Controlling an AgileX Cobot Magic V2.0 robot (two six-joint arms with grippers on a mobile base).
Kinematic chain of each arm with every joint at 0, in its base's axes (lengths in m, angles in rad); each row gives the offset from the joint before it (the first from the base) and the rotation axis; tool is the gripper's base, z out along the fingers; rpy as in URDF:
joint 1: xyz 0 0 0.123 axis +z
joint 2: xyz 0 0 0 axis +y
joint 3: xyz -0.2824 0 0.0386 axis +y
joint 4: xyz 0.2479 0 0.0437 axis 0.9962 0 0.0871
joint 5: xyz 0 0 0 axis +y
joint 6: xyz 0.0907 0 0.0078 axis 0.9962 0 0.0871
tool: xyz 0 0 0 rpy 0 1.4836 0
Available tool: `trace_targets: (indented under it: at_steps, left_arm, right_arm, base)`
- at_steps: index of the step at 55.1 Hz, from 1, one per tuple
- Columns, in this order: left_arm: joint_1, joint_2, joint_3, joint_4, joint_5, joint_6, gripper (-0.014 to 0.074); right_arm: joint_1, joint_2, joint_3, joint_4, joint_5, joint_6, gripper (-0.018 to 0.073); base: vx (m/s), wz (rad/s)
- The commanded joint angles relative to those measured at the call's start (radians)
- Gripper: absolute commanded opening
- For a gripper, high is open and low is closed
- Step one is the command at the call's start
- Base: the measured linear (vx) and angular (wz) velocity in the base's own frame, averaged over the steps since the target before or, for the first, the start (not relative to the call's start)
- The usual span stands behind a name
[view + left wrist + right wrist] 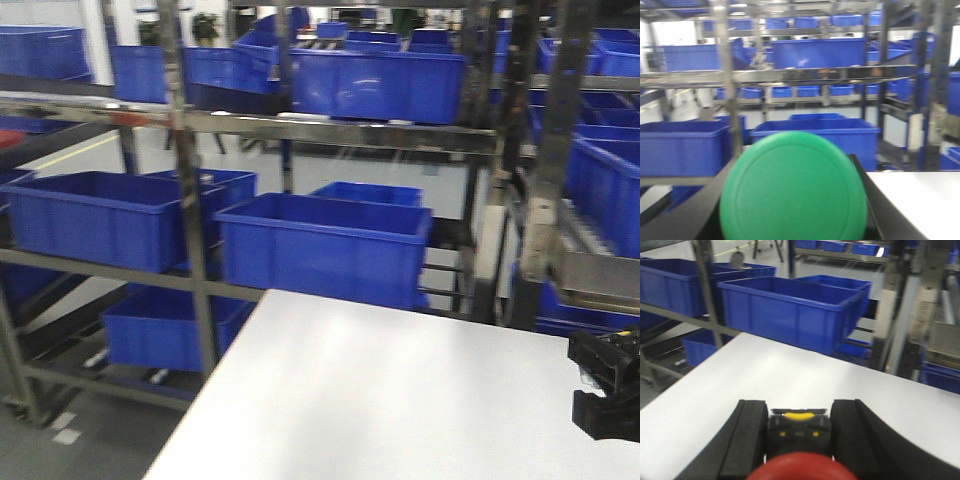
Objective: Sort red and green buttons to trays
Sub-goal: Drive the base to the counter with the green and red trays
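A round green button cap point(793, 187) fills the lower middle of the left wrist view. It sits between the black fingers of my left gripper point(795, 167), which is shut on it. In the right wrist view my right gripper point(799, 412) is shut on the red button point(799, 432), a dark block with yellow marks and a red cap at the bottom edge. It is held above the white table point(790, 365). In the front view, the right gripper point(605, 385) shows as a black shape at the right edge. The trays are out of view.
The white table point(400, 400) ends at a left edge and a far edge. Beyond them stand metal racks point(185, 200) holding deep blue crates point(325, 245), close to the table's far edge. More blue crates point(815, 52) fill the upper shelves.
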Motion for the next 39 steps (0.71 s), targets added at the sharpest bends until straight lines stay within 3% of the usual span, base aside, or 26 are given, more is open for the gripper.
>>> trace_targets:
  at_steps: [1, 39]
  left_arm:
    - [-0.007, -0.001, -0.036, -0.008, -0.080, -0.010, 0.0000]
    - [-0.007, -0.003, -0.036, -0.008, -0.076, -0.010, 0.0003]
  right_arm:
    - [0.001, -0.009, -0.031, -0.020, -0.078, -0.005, -0.0009]
    - [0.001, -0.009, -0.031, -0.020, -0.078, -0.005, -0.0009]
  base:
    - [-0.13, 0.56]
    - [-0.07, 0.54]
